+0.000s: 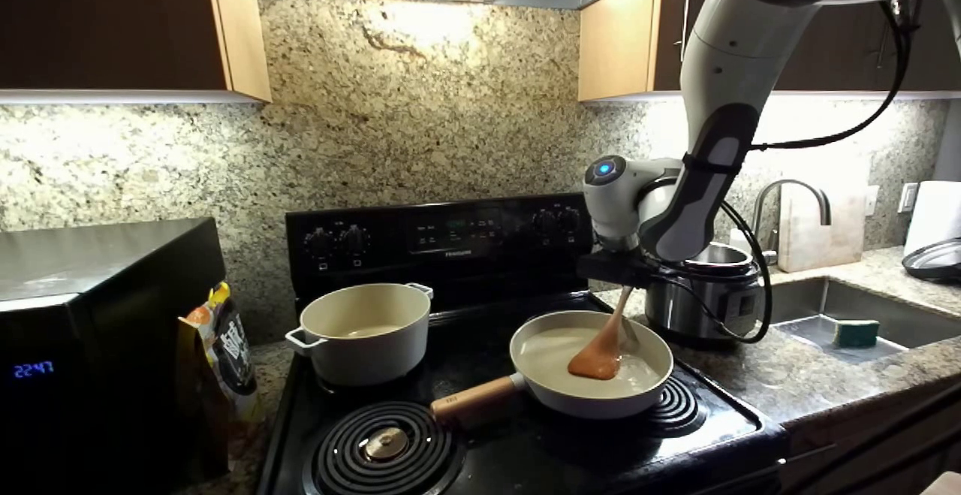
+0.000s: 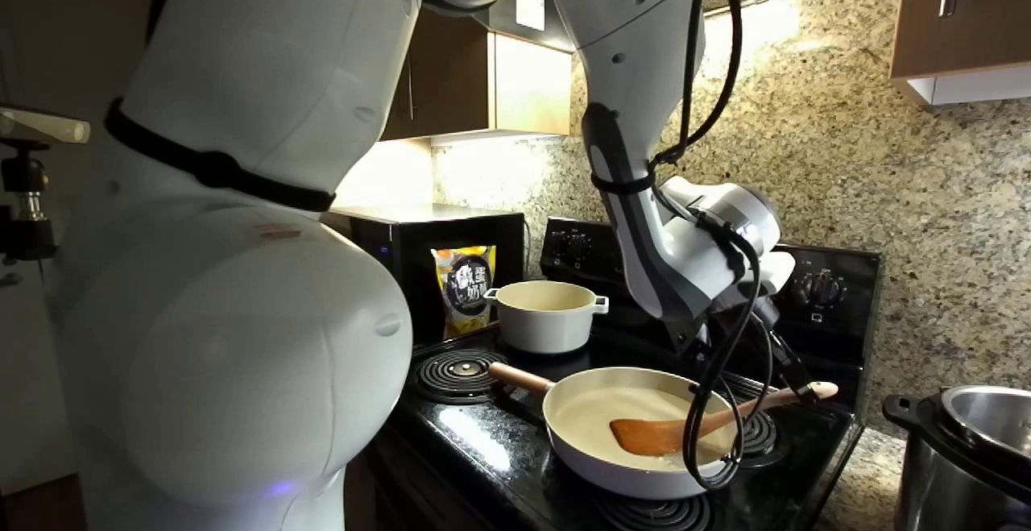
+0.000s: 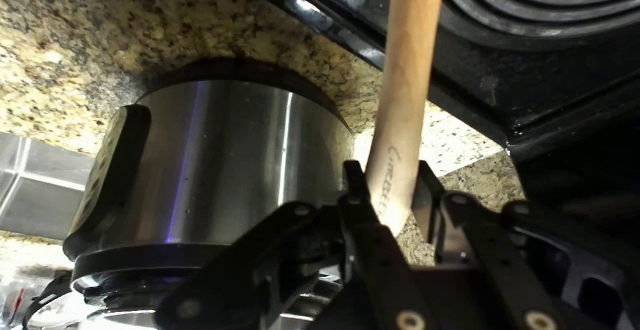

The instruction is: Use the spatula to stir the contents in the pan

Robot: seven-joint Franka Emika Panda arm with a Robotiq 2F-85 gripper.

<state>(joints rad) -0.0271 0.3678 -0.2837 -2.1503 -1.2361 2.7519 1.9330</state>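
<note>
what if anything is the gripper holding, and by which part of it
The gripper holds the wooden spatula by its handle, near the end farthest from the blade.

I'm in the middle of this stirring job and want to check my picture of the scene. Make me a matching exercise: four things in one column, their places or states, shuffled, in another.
Things:
1. spatula
2. deep pot with side handles
3. shiny steel pot
4. tool

Places or states:
A. on the speckled counter
B. closed on a wooden handle
C. tilted, wide end in the pan
D. standing on the stove

Pairs: 1-C; 2-D; 3-A; 4-B
</note>
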